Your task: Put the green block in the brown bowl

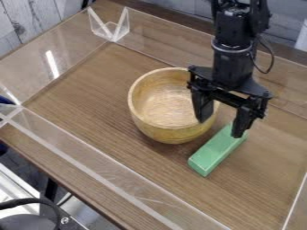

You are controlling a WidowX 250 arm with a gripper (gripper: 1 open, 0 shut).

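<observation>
The green block (216, 151) lies flat on the wooden table to the right of the brown bowl (171, 106), its long side running from near left to far right. My black gripper (223, 112) hangs pointing down over the block's far end and the bowl's right rim. Its two fingers are spread wide, one in front of the bowl's wall and the other just above the block's far end, with nothing between them. The bowl is upright and its inside holds nothing.
Clear plastic walls (72, 144) fence the wooden table (108, 162) on the left and front. A clear plastic corner piece (110, 25) stands at the far left. The arm (236, 27) rises at the back right.
</observation>
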